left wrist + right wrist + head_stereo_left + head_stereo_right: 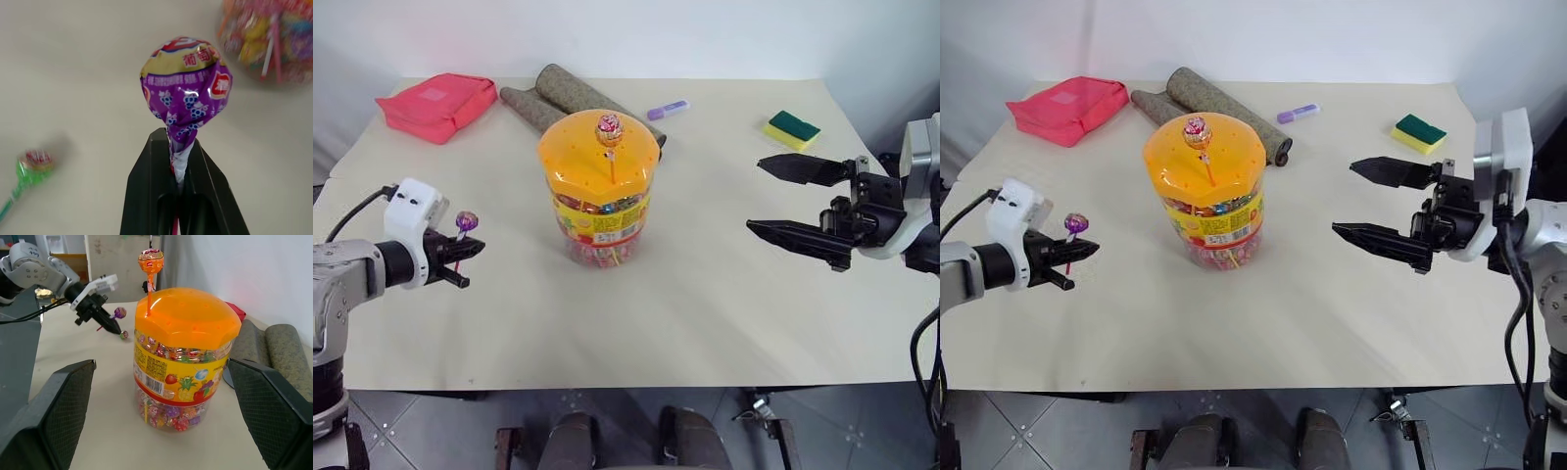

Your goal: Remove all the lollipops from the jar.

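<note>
Here the jar [599,191] is seen standing upright near the middle of a cream table [705,304], its domed orange lid dotted with holes. An orange-red lollipop [609,128] is stuck upright by its stick in one of those holes. To the jar's left, out over the table, the left gripper [460,257] is clamped on the stick of a purple lollipop [466,222], whose wrapped head stands just above the black fingertips. A green lollipop [33,164] is lying flat on the table by the left gripper. To the jar's right, the right gripper [778,198] is held with its fingers spread wide, grasping nothing. Behind the jar, two grey-brown rolls [558,98] are laid side by side; a pink pouch [438,105] lies left of them, a purple marker [668,110] and a yellow-green sponge [793,129] to their right. A pale wall backs the table, and grey tiled floor is shown at its near edge.
</note>
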Controlling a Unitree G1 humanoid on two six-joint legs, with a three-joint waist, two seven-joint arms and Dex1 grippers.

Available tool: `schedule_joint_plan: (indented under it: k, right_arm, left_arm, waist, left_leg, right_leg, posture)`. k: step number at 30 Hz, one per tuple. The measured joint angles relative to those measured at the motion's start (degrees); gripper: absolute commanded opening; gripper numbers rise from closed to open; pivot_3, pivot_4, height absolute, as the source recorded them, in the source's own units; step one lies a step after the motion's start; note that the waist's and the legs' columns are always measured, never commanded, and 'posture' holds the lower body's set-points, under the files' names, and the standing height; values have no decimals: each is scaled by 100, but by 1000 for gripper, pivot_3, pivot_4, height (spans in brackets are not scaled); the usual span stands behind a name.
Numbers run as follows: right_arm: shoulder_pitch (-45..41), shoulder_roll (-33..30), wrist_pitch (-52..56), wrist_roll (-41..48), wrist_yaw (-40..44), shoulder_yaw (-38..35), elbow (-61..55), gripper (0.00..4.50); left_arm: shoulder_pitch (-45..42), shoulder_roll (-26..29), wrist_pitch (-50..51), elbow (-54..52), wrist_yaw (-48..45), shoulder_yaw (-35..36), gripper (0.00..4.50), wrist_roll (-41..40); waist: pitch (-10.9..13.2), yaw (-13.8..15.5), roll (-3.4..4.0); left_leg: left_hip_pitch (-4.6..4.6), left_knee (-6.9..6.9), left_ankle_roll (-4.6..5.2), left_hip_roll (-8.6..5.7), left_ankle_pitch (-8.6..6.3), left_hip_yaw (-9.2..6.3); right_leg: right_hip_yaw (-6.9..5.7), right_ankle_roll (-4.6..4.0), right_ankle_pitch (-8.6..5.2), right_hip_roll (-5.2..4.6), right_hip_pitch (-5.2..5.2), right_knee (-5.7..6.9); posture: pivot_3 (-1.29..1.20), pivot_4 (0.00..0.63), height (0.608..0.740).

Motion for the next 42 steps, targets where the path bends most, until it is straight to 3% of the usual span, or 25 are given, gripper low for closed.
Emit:
schedule_joint_plan:
  k: [5, 8, 20, 21, 35, 42]
  right_arm:
    - [2, 0, 0, -62, 101, 4, 84, 4500]
    - [2, 0, 1, -71, 103, 3, 90, 4500]
    - [2, 0, 0, -134, 106, 4, 97, 4500]
    - [2, 0, 0, -158, 114, 4, 97, 4500]
    - [-125, -7, -9, -343, 243, 4, 238, 4500]
    - [-401, -158, -9, -630, 253, 24, 362, 4500]
  left_arm:
    - [425, 68, 640, -165, 238, -132, 15, -32]
    - [635, 318, 678, -157, 268, -322, 686, -25]
    - [597, 472, 686, -150, 322, -340, 4348, -70]
    - [597, 507, 687, -151, 309, -340, 4481, -87]
    - [189, 1071, 296, -43, 25, -338, 4481, -249]
    - [-843, 941, -688, 454, -316, -1, 4481, -478]
  waist:
    - [0, 1, 0]
    - [0, 2, 0]
    - [0, 0, 0]
    - [0, 0, 0]
    - [0, -2, 0]
    - [0, 6, 0]
  left_leg:
    - [1, 0, -1, 0, -1, 0]
    - [1, -1, -3, 1, -2, -1]
    - [1, -1, -5, 0, -3, 0]
    - [1, -1, -5, 0, -3, 0]
    - [1, -3, -5, 0, -4, 3]
    - [0, -2, -5, -2, -4, 4]
  right_leg:
    - [1, 0, 0, 0, 0, 0]
    - [2, -1, 0, 0, -1, 0]
    - [1, -1, 0, 0, -1, 0]
    - [1, -1, 0, 0, -1, 0]
    - [2, -2, -1, 0, -4, -1]
    - [1, -2, 0, -1, -4, -1]
  posture:
    - [0, 150, 740]
    - [0, 150, 740]
    - [0, 150, 740]
    - [0, 150, 740]
    - [0, 150, 740]
    - [0, 150, 740]
